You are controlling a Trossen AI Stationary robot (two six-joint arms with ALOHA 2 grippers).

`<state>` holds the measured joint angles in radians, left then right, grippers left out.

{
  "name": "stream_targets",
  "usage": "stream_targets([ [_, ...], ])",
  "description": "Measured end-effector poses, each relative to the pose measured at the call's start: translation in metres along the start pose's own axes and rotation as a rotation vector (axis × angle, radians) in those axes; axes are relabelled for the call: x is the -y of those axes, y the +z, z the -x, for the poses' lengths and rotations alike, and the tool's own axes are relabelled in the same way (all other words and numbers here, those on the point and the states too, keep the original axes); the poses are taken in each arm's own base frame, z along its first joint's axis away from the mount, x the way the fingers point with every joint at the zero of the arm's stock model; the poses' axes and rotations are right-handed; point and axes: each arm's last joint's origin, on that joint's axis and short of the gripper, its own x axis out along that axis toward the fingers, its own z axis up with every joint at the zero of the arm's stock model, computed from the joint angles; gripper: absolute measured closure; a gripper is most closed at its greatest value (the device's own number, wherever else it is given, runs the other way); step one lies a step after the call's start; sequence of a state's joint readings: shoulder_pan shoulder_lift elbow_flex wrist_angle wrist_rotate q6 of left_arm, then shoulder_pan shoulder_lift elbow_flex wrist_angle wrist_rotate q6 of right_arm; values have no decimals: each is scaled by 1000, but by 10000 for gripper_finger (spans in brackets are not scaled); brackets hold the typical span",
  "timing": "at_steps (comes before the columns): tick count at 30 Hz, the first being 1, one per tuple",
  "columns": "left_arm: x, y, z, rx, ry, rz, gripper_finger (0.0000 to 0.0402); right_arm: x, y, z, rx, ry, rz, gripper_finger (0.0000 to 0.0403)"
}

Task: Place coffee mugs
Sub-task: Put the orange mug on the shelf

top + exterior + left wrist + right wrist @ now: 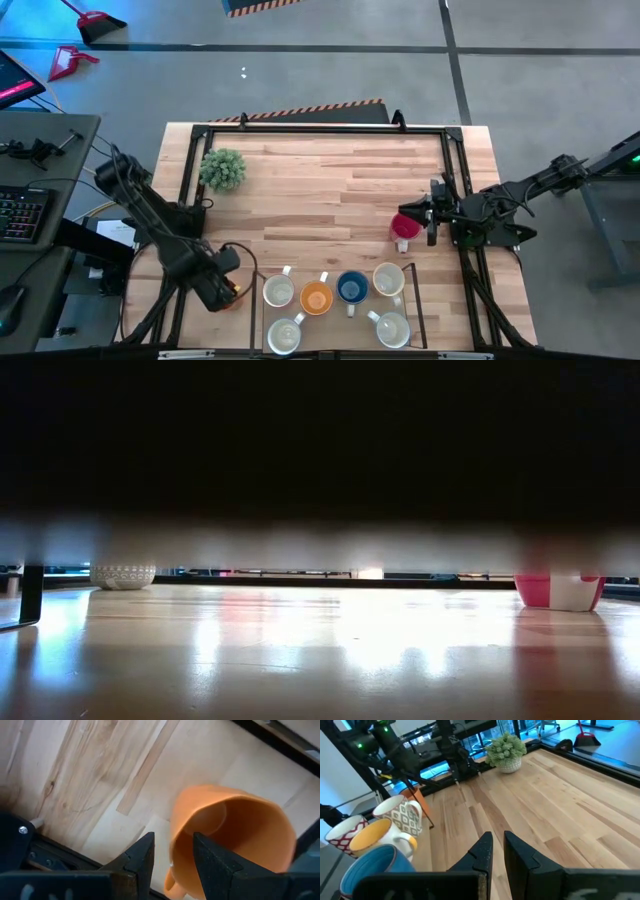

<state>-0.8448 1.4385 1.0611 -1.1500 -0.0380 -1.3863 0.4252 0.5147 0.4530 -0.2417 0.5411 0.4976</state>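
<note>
Six mugs grouped between both grippers | left gripper part-open around orange mug wall | red mug beside nearly-closed, empty right gripper | two unplaced

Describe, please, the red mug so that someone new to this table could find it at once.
Start at the wooden table and go to its right edge, where the right gripper reaches in. The red mug stands right beside that gripper, alone on bare wood. It is the only red one, set apart from the cluster of mugs along the near edge.
</note>
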Motion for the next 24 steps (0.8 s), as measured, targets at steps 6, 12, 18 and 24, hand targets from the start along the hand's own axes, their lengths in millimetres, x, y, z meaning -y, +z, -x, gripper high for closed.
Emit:
stream_targets([
  [6,2,0,-6,-6,33,32,277,0,1,0,5,4,-4,379],
  [12,6,1,-12,-15,48,25,277,0,1,0,4,7,-4,379],
  [18,10,1,-18,-17,63,23,277,-2,2,0,1,48,-13,379],
  [24,16,2,-28,-21,93,8,277,-3,2,0,-3,61,-15,379],
])
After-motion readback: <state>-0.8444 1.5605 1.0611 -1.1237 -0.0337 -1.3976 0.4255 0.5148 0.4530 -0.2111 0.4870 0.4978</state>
